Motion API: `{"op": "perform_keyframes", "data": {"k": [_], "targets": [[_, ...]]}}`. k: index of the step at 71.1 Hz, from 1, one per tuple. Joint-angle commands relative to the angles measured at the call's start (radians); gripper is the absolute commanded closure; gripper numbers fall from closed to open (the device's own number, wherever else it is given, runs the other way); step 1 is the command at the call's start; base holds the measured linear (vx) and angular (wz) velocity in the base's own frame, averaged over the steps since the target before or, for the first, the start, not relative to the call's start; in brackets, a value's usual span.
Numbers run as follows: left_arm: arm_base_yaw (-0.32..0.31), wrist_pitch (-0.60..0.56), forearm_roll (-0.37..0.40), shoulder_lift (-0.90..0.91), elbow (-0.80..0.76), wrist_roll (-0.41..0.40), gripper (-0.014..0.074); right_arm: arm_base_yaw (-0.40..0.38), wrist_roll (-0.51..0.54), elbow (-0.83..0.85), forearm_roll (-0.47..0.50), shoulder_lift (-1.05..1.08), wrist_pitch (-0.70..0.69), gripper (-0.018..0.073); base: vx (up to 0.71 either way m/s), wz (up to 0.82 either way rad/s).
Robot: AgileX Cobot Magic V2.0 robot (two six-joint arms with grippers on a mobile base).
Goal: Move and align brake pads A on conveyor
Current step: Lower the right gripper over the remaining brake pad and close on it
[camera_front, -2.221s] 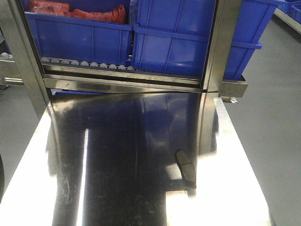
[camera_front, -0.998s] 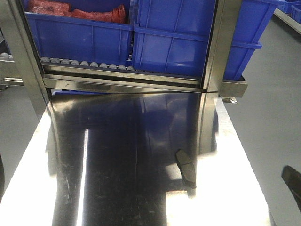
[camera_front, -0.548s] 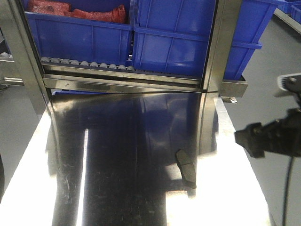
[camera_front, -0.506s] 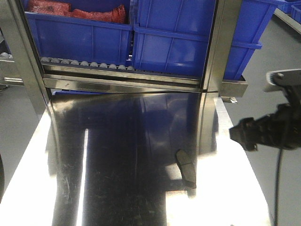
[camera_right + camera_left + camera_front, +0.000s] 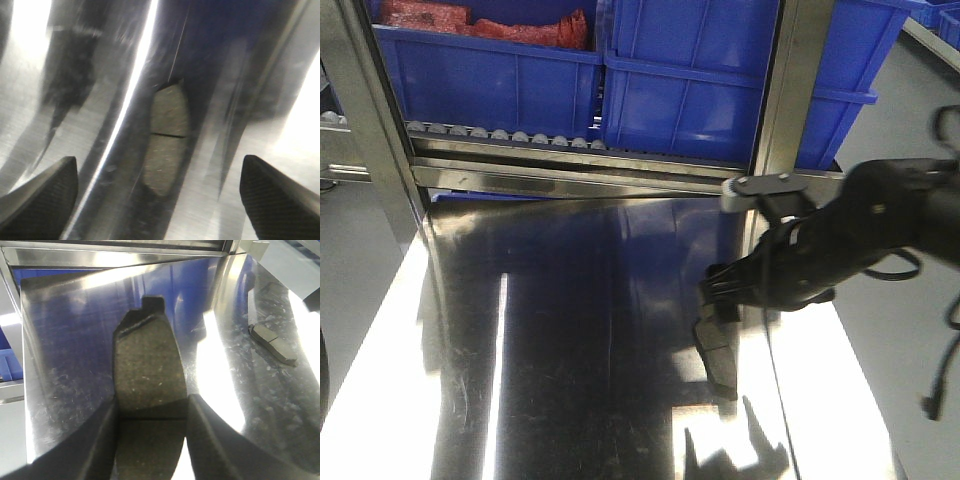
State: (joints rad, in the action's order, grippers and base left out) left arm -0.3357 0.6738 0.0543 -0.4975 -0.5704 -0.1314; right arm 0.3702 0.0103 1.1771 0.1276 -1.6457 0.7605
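My left pincer [image 5: 150, 412] is clamped on a brake pad [image 5: 147, 360] above the steel counter [image 5: 65, 340]. My right pincer [image 5: 157, 170] hangs spread wide over a second brake pad [image 5: 169, 112] lying flat on that counter.

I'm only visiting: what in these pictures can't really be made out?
Conveyor: in the front view, blue bins hide most of its rollers.
Front view: the right hand hides the far end of the loose pad.
Left wrist view: the held pad in the left hand runs off the bottom edge.
Right wrist view: blur smears the loose pad's edges and tab.
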Motion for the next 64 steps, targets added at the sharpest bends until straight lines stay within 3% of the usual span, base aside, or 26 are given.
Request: {"op": "perform_keyframes", "data": {"k": [1,15,64], "targets": [[-0.007,-0.087,0.002,-0.003,-0.026,0.0,0.0379,0.037,-0.07,0.072,-0.058,-0.028,0.022,-0.005,0.0,0.0],[-0.007,-0.087,0.002,-0.003,-0.026,0.0,0.0379,0.054,-0.074,0.139,-0.046,-0.143,0.109,-0.0042,0.0,0.0],[-0.007,-0.087,0.002,-0.003,-0.026,0.0,0.0379,0.053,-0.069,0.139,-0.053,-0.255,0.066,0.01,0.0,0.0]]}}
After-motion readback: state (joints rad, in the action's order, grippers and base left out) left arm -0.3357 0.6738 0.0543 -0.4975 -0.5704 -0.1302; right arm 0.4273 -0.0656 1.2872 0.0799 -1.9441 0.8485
